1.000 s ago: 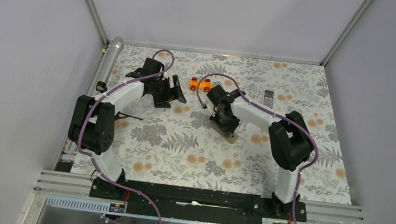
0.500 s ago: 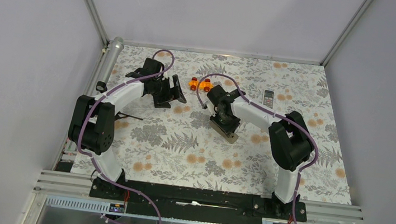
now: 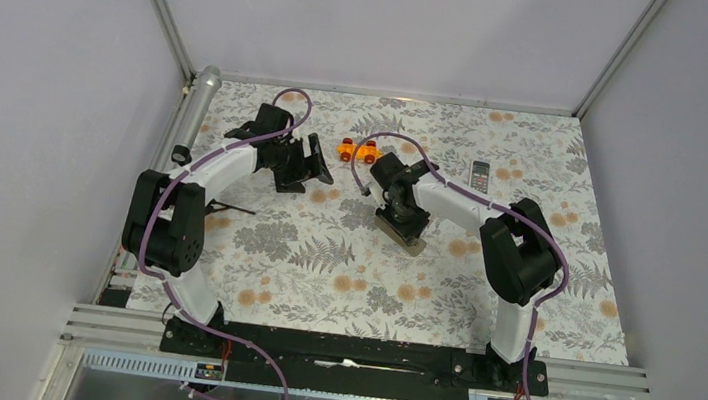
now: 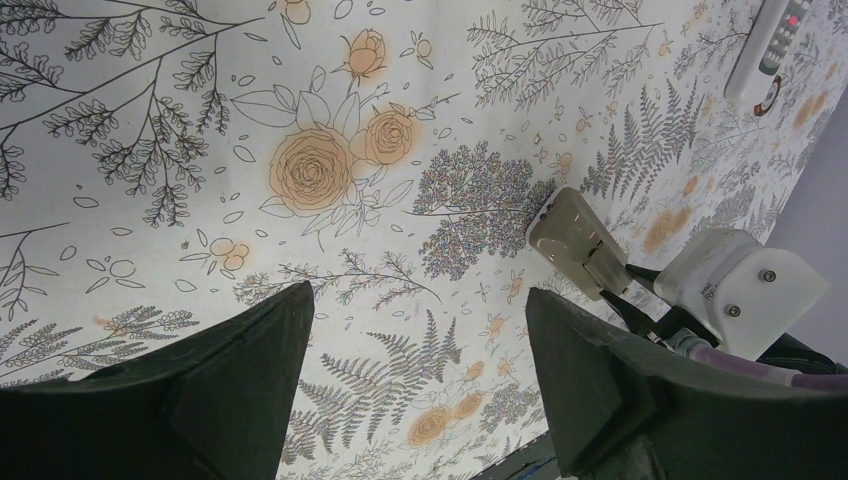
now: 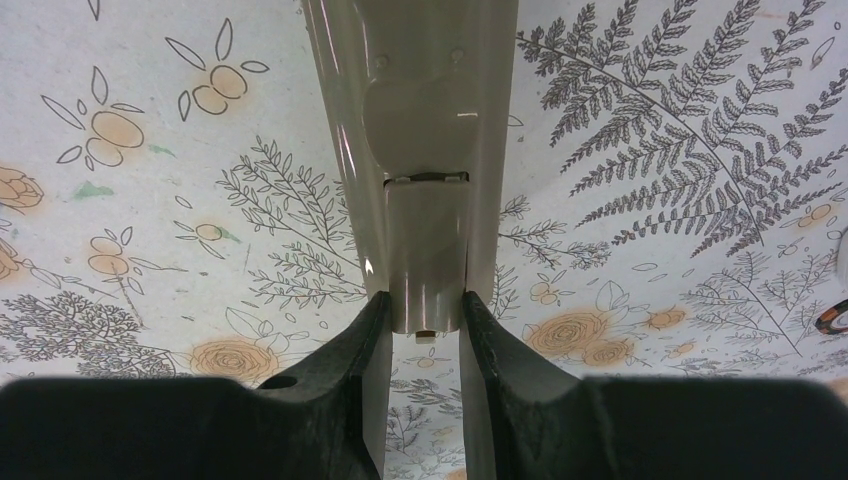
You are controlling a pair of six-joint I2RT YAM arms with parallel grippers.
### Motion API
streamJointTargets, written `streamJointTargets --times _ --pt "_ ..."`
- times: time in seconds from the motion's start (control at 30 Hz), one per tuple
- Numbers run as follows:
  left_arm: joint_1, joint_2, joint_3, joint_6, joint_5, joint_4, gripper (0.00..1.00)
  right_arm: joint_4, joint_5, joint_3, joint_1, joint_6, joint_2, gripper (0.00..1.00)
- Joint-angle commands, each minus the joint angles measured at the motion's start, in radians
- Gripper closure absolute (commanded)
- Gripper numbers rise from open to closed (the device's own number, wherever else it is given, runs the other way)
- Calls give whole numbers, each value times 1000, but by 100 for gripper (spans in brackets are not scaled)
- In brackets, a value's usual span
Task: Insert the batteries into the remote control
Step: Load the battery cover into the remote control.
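Note:
The remote control (image 3: 405, 232) lies back up on the mat, its grey-brown back and battery cover (image 5: 425, 250) filling the right wrist view. My right gripper (image 3: 397, 213) is shut on the remote's near end, one finger on each side of the cover (image 5: 424, 330). A small orange toy car with red wheels stands at the back centre, between the two grippers. My left gripper (image 3: 311, 170) is open and empty, hovering left of the toy car. In its view the remote's end (image 4: 572, 238) shows, held by the right gripper.
A second, small remote (image 3: 480, 174) lies at the back right and also shows in the left wrist view (image 4: 768, 50). A silver cylinder (image 3: 200, 102) leans at the back left corner. A thin black piece (image 3: 226, 208) lies by the left arm.

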Motion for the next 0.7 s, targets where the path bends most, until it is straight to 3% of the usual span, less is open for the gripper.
streamJointTargets --times 0.0,0.67 --pt "7 -35 -5 14 -13 11 17 -28 2 -11 4 -18 -13 93" --pt "7 -37 -2 16 -15 6 17 -33 -41 27 3 -47 8 90"
